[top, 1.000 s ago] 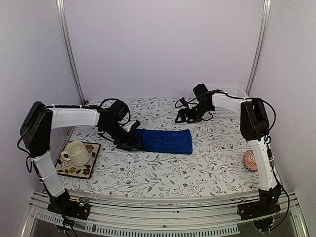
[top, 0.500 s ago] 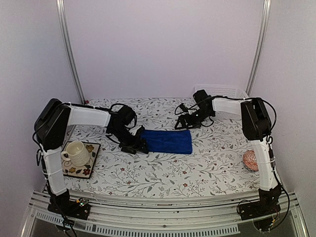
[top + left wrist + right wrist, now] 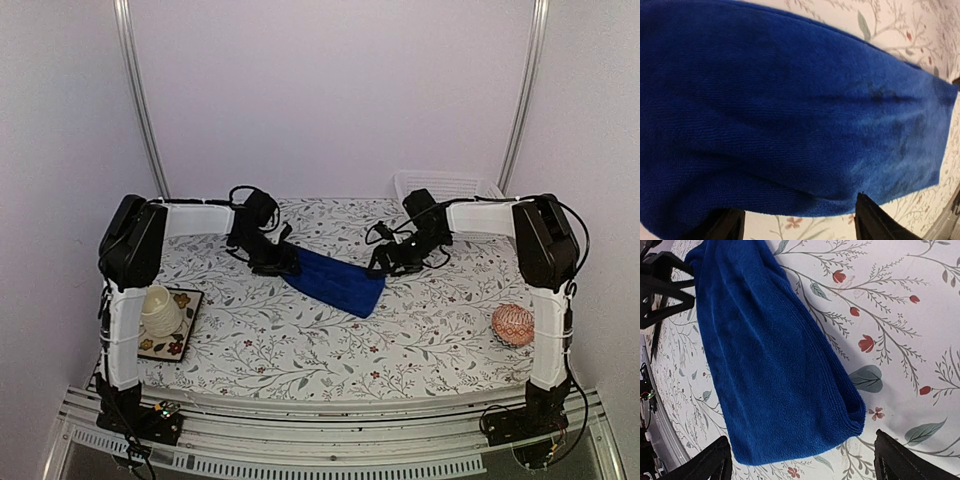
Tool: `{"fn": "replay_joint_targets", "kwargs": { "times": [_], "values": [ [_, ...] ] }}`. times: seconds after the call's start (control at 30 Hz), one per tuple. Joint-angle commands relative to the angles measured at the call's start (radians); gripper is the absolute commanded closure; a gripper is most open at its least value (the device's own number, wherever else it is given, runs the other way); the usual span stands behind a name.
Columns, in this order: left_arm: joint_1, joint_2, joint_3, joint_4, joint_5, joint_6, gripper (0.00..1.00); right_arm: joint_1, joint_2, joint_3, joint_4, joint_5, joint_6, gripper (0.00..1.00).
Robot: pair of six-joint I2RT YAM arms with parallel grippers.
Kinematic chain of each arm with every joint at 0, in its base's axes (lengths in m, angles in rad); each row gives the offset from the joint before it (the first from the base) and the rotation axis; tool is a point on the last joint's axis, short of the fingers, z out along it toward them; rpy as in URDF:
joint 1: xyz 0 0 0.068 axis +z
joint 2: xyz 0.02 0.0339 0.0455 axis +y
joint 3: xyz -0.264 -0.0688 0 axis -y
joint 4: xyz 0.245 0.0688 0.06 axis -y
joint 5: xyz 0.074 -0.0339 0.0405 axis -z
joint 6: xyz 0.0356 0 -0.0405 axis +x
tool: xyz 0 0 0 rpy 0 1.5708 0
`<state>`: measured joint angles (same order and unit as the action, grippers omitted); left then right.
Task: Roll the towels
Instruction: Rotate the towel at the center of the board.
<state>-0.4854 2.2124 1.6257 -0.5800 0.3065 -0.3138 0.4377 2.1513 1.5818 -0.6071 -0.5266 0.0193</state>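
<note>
One royal-blue towel [image 3: 335, 282] lies flat and slanted on the flowered table [image 3: 300, 340], running from back left to front right. My left gripper [image 3: 283, 264] sits low at its back-left end. In the left wrist view the left gripper [image 3: 797, 227] is open, its fingertips [image 3: 875, 222] overlapping the towel [image 3: 790, 110] edge, with bare table between them. My right gripper [image 3: 388, 264] hovers at the front-right end. There the right gripper [image 3: 807, 462] is open, wide on either side of the folded corner of the towel [image 3: 770, 365], gripping nothing.
A cream cup [image 3: 160, 310] stands on a flowered tile [image 3: 185, 325] at the front left. A pink-red patterned ball [image 3: 513, 325] rests at the right edge. A white basket [image 3: 445, 185] sits at the back right. Metal posts flank the back wall.
The towel has swung from lying straight across to a slant, its left end going back with my left gripper. The right gripper dropped to the towel's right end. The left jaws narrowed slightly.
</note>
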Motion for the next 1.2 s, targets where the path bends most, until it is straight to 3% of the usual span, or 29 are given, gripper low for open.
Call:
{"fn": "replay_joint_targets", "kwargs": {
  "times": [0.0, 0.17, 0.3, 0.37, 0.6, 0.87, 1.17],
  "values": [
    [0.042, 0.155, 0.073, -0.061, -0.124, 0.035, 0.24, 0.003, -0.08, -0.029, -0.002, 0.028, -0.003, 0.01],
    [0.078, 0.299, 0.321, -0.099, -0.168, 0.045, 0.23, 0.003, -0.11, -0.066, -0.001, 0.034, 0.003, 0.01],
    [0.112, 0.463, 0.636, -0.23, -0.206, 0.006, 0.22, 0.003, -0.125, -0.068, -0.002, 0.049, 0.009, 0.01],
    [0.126, 0.491, 0.716, -0.302, -0.235, -0.031, 0.21, 0.003, -0.124, -0.053, -0.011, 0.056, 0.005, 0.01],
    [0.131, 0.156, 0.356, -0.031, -0.217, -0.103, 0.11, 0.003, -0.094, 0.032, -0.008, 0.017, 0.006, 0.01],
    [0.066, 0.187, 0.479, -0.049, -0.163, -0.119, 0.16, 0.02, 0.019, 0.171, -0.007, -0.027, 0.028, 0.01],
    [0.042, 0.09, 0.287, 0.159, -0.06, -0.13, 0.19, 0.053, 0.087, 0.18, -0.014, -0.062, 0.043, 0.01]
  ]
}}
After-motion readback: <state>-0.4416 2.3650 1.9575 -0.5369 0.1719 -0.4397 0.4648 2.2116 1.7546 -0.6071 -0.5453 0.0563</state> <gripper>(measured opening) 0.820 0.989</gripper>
